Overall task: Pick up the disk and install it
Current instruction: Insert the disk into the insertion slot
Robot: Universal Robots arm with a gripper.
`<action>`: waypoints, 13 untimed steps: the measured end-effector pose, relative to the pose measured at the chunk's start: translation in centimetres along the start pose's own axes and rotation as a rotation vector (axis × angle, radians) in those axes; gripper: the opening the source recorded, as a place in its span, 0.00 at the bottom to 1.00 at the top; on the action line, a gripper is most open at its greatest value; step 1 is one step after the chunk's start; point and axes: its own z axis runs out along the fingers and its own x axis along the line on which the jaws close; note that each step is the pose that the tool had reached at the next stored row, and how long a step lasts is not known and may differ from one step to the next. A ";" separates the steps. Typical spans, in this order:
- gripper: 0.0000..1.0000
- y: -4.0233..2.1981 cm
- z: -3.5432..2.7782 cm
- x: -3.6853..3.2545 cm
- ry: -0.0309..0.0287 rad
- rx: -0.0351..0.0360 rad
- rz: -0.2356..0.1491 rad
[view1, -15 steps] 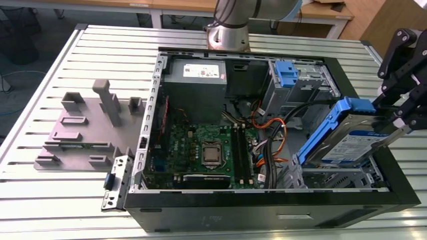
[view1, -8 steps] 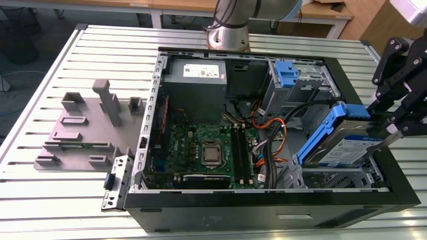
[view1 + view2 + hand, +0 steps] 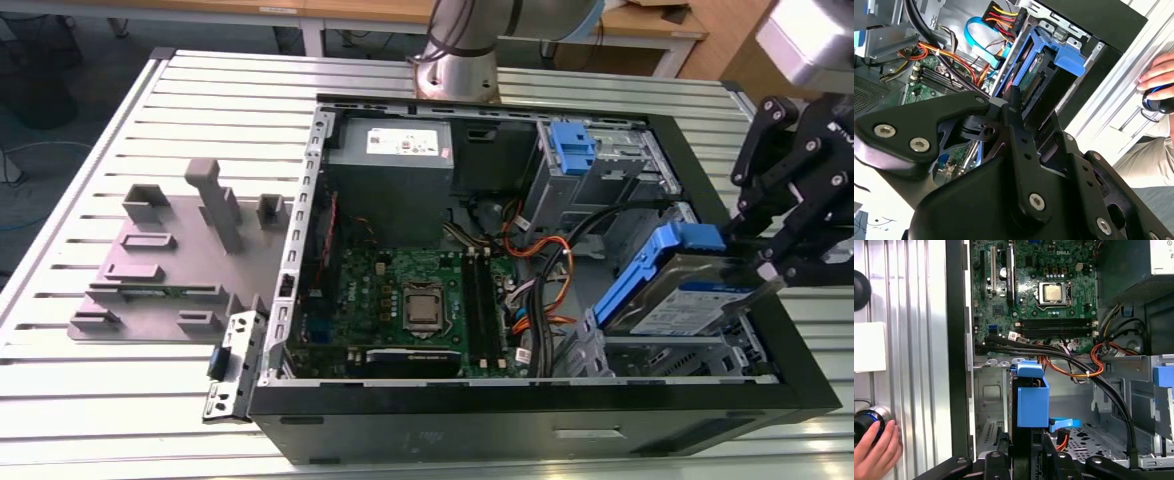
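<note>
The gripper is clamped on the raised end of the disk, which stands upright partly in the drive bay at the exterior view's right of the case, long axis pointing down from the gripped end into the bay.

Grey arm, black gripper with silver screws

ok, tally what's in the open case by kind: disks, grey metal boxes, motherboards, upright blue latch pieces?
disk: 1, upright, gripped by the end effector
grey metal box: 1
motherboard: 1
upright blue latch piece: 1
Total: 4
</note>
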 end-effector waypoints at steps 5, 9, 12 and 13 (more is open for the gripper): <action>0.35 -0.02 0.89 0.09 0.0001 0.0000 0.000; 0.35 -0.03 1.61 0.16 0.0002 0.0000 0.000; 0.35 -0.05 2.18 0.23 -0.0001 0.0000 0.000; 0.35 -0.05 2.36 0.25 -0.0001 0.0000 0.000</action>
